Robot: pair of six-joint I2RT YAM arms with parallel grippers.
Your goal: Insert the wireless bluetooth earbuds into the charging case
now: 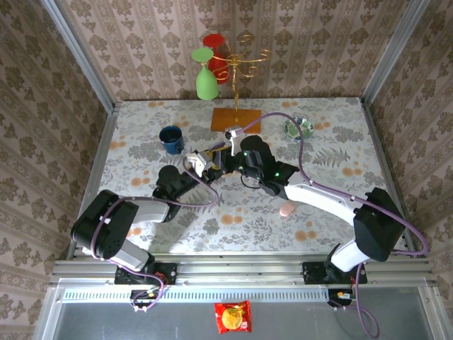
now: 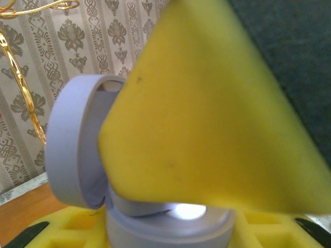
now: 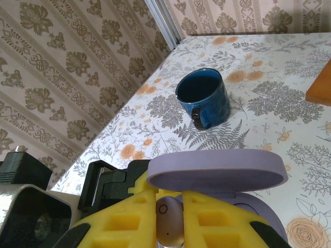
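We see floral tablecloth [image 1: 340,163], damask wallpaper [image 1: 141,42]; left gripper [image 1: 201,163] clasps the lilac charging case [image 3: 217,173], right gripper [image 3: 169,217] pinches 1 earbud [image 3: 168,228].

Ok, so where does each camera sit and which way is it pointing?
Top external: above and behind the bases, looking down on the table; both arms show, left gripper and right gripper meeting mid-table.
Left wrist: low, facing the back wall and gold stand; its yellow fingers flank the open lilac charging case.
Right wrist: facing the back-left corner and blue mug; its fingers pinch a whitish earbud at the open case.
Shared: both wrist views show the case; top and right wrist show the mug.
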